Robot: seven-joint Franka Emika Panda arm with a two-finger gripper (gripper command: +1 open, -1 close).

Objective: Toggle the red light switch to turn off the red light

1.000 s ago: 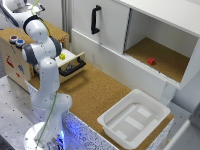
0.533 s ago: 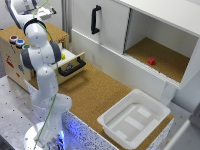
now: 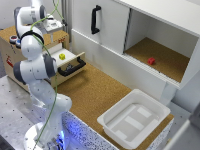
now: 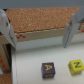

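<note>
White robot gripper (image 3: pixel 54 26), jaws apart and empty, hovers above the wooden box (image 3: pixel 10 52); the rigid switch, unseen, likely needs one fingertip press.

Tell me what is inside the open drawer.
The open drawer holds a yellow block and a purple block, each marked with a letter. The arm hides the drawer's inner part in the exterior view.
</note>
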